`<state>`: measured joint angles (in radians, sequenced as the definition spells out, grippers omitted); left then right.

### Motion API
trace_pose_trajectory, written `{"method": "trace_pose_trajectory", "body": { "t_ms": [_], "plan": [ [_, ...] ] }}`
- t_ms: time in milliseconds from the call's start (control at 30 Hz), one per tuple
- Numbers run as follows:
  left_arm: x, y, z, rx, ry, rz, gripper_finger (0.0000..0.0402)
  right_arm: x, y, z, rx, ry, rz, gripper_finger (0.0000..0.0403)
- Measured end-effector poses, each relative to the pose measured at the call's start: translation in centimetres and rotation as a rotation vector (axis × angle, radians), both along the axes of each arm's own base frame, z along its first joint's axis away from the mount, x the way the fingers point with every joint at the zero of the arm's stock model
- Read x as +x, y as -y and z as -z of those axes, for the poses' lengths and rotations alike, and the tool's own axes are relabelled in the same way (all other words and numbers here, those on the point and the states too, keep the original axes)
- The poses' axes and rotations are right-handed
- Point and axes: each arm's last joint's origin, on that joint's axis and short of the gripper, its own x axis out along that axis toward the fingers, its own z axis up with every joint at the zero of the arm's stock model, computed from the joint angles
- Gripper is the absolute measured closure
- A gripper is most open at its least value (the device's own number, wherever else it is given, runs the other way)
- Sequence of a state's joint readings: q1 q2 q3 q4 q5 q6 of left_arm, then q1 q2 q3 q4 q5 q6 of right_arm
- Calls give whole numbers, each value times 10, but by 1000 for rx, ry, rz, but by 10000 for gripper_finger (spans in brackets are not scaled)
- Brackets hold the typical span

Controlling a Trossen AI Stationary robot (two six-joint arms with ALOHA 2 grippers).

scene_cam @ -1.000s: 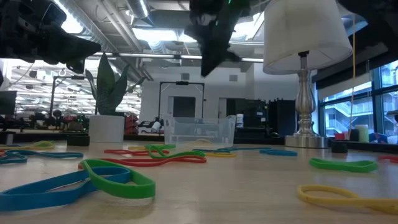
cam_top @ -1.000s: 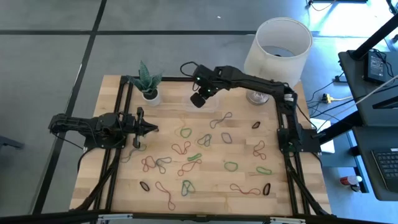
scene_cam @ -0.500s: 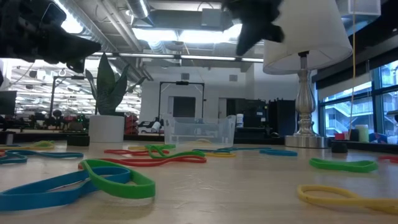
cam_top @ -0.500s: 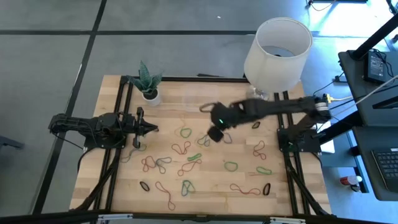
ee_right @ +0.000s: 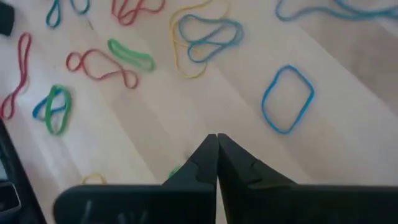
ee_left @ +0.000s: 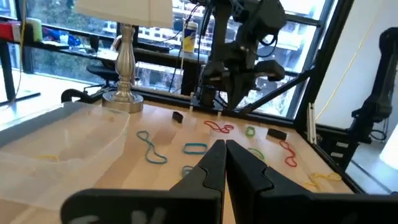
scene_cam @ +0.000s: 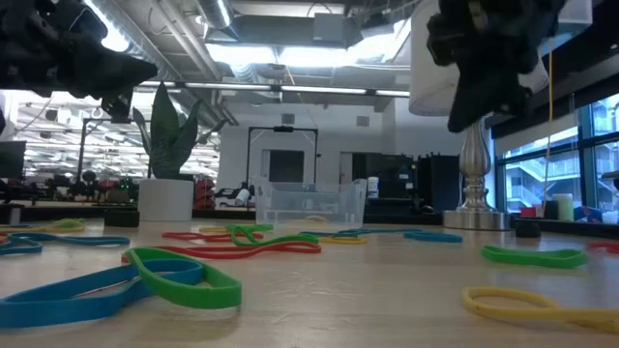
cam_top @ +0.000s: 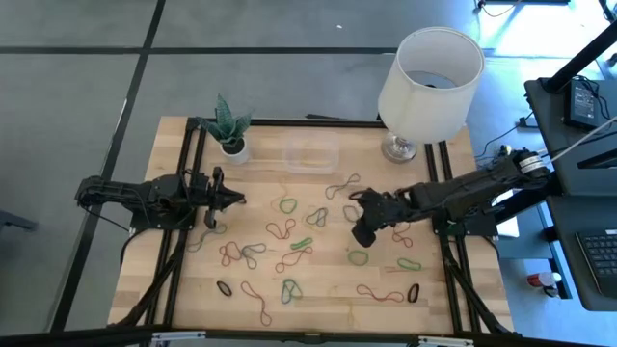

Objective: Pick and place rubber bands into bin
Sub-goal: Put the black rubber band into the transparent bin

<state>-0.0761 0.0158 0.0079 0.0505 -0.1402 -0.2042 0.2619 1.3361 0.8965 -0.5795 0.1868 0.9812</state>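
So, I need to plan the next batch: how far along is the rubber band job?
Barely started. The bin seems to hold a yellowish band or two in the left wrist view. Nothing is in hand: the right tool is shut and empty above the rubber bands, the left tool shut at the left edge. Nearly all bands are left.

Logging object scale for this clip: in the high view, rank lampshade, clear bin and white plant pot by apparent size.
1. Lampshade, though it stands nearer the overhead camera.
2. Clear bin.
3. White plant pot.

Grey floor [cam_top: 87, 87] with dark seams, large windows [ee_left: 74, 43], bright ceiling lights [scene_cam: 290, 58] overhead.
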Motion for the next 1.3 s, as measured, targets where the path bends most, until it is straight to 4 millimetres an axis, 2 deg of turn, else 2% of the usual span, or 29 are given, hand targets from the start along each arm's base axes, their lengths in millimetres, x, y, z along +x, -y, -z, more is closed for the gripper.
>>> {"method": "trace_pose_trajectory", "body": {
  "t_ms": [133,233,433,633,800,1000,1133,1300],
  "plan": [
    [1,-1,0,68,-20,-48,396,-8,8,22,-19,-67,-19,400],
    [2,-1,-8,59,-30,-55,399,-15,14,40,13,-85,-71,400],
    [15,1,-28,32,-245,-113,399,-32,24,63,36,-11,-145,401],
    [48,9,-52,30,-597,-155,399,-51,35,66,-20,32,-198,401],
    [76,11,-62,-19,-914,-230,399,-61,44,59,-70,88,-237,402],
    [97,10,-53,-84,-1172,-230,398,-64,52,50,-143,138,-284,401],
    [106,6,-37,-258,-1264,-274,392,-65,56,48,-155,151,-319,398],
    [114,-5,-21,-375,-1330,-375,355,-65,57,49,-140,150,-351,397]
  ]
}}
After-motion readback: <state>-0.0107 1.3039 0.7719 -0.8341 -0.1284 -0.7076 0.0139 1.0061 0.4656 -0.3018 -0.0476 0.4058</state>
